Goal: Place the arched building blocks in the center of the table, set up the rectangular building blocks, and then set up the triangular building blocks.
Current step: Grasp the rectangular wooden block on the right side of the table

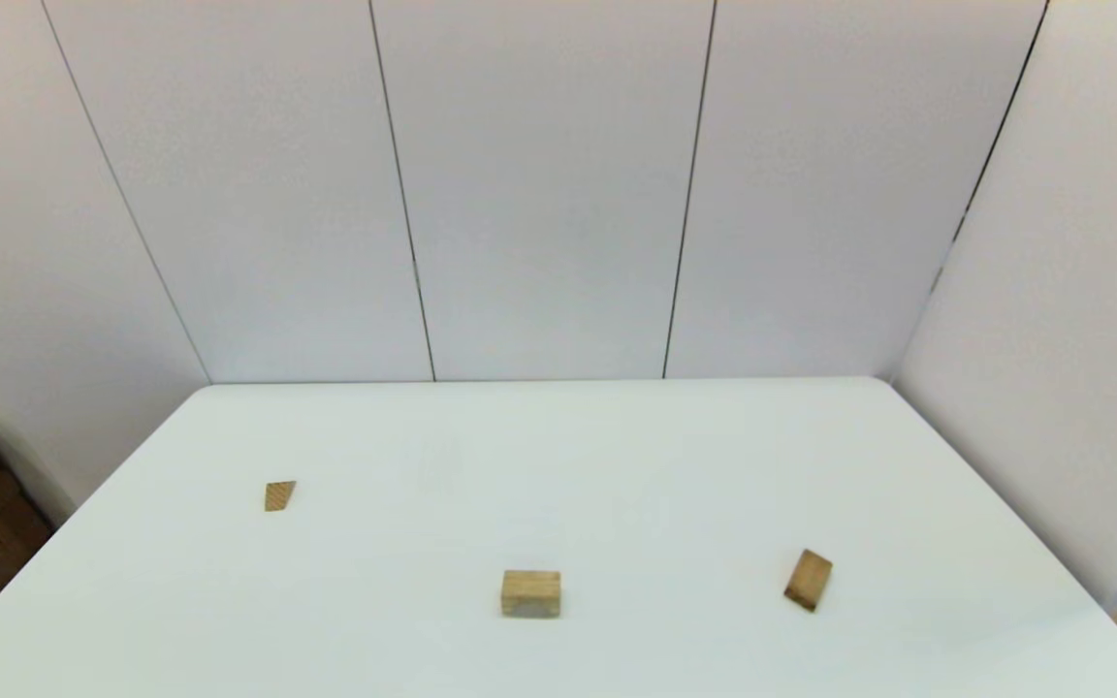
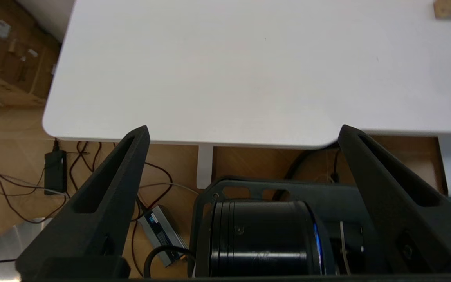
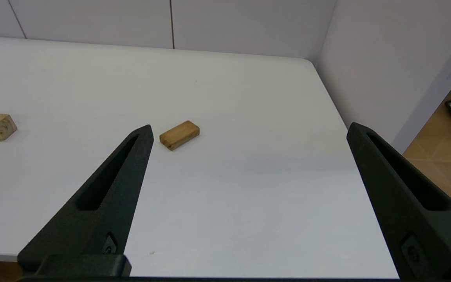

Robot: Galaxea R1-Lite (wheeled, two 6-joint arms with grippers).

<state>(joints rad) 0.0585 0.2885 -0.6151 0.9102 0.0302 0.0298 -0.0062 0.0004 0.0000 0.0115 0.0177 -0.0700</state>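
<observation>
White table (image 1: 617,465) carries your three wooden blocks. Use the arched block (image 1: 530,593), at the table's near middle, as landmark: the triangular wedge (image 1: 279,495) lies well to its left and farther back, the rectangular slab (image 1: 808,579) lies flat well to its right. Your left gripper (image 2: 243,135) hangs above the table's near edge, fingers spread wide, empty. Your right gripper (image 3: 249,133) hovers well short of the slab, likewise wide and empty.
</observation>
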